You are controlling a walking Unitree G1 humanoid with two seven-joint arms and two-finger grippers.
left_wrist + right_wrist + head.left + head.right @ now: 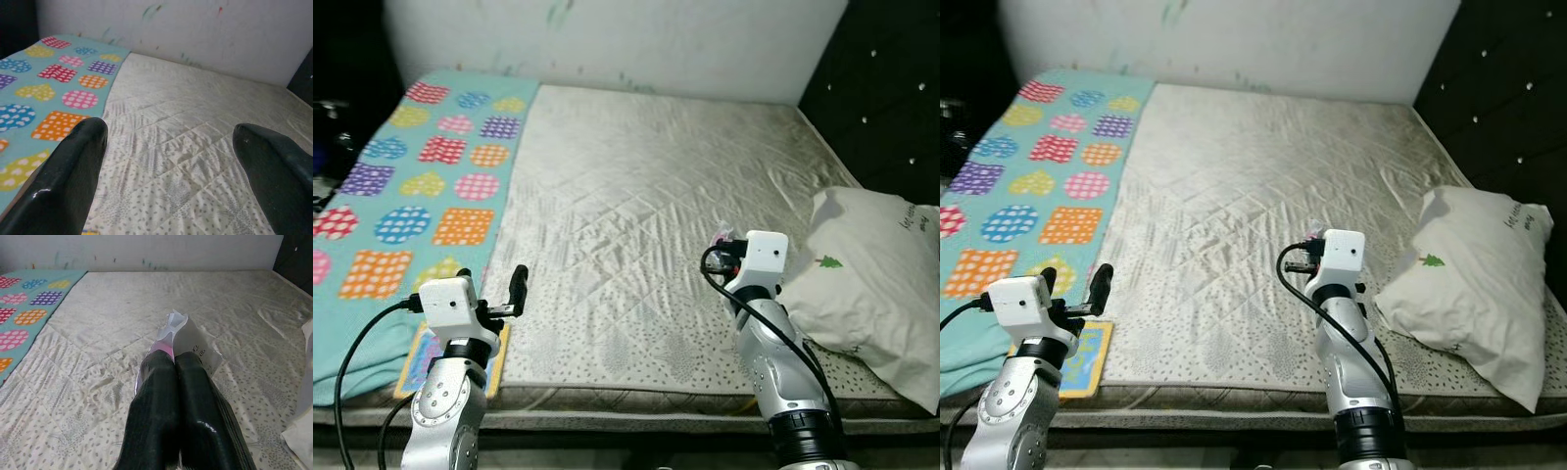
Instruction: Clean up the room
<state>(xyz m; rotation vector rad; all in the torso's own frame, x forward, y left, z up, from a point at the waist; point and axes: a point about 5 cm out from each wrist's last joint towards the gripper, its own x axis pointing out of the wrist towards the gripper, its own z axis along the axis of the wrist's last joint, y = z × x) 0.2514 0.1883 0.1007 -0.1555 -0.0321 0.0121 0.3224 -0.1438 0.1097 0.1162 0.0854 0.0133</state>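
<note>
A: What is held, and where?

B: A crumpled plastic wrapper (183, 340) is pinched between the closed fingers of the right gripper (174, 363), raised above the quilted mattress (636, 196), with the white pillow (867, 279) off to that gripper's outer side.

A: And the other hand?

B: The left gripper (168, 142) is spread wide and empty, with the patterned blanket (421, 186) on its outer side.

A: How should the step be carried out?

B: The pinch should be kept firm, since only an edge appears caught, and the wrapper carried away level.

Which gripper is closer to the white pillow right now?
Right. The right gripper, shut on a wrapper, is just beside the pillow; the left gripper is across the mattress.
</note>
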